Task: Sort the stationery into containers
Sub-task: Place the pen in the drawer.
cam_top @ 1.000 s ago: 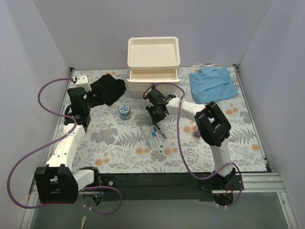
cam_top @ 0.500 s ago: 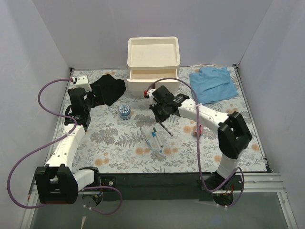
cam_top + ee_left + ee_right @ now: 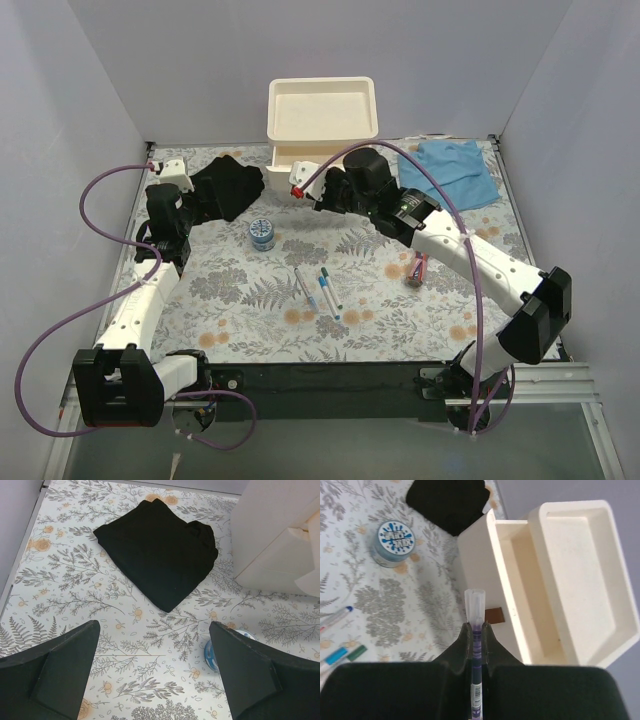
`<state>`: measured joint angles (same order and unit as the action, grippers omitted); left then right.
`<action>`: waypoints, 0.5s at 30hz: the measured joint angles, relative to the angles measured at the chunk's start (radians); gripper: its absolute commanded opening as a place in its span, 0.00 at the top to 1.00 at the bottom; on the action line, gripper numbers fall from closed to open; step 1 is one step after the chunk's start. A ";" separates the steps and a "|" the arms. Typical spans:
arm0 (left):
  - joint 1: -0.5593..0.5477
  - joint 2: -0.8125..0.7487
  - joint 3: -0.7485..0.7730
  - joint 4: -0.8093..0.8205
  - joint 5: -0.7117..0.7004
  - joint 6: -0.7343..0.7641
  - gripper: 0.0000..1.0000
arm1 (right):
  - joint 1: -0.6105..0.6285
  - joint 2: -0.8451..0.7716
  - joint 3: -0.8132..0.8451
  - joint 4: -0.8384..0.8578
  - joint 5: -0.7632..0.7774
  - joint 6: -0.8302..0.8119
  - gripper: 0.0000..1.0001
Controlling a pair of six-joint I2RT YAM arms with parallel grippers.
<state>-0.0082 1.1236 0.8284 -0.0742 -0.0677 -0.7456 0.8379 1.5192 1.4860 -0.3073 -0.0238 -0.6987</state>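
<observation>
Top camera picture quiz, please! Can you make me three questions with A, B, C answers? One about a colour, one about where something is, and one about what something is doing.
1. The cloth right of the organiser is:
A) red
B) blue
C) yellow

2. The small blue tub sits:
A) on the table near the black cloth
B) on top of the black cloth
C) inside the organiser

3. The right end effector is:
A) wide open and empty
B) shut on the tub
C) shut on a pen

Answers:
1 B, the cloth is plainly light blue in the top view.
2 A, the tub stands on the flowery table, apart from the black cloth.
3 C, the right wrist view shows the fingers pinching a pen with a clear cap.
</observation>
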 measured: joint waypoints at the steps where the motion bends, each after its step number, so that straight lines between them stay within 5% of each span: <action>1: 0.000 0.000 0.000 0.000 0.003 -0.002 0.08 | 0.000 0.000 -0.005 0.017 0.007 -0.027 0.99; 15: 0.000 0.000 0.000 -0.006 0.025 -0.019 0.09 | -0.066 0.134 0.109 0.156 0.028 -0.232 0.99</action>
<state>-0.0082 1.1233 0.8284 -0.0803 -0.0425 -0.7643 0.7723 1.6527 1.5955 -0.1513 0.0044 -0.9302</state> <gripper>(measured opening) 0.912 0.058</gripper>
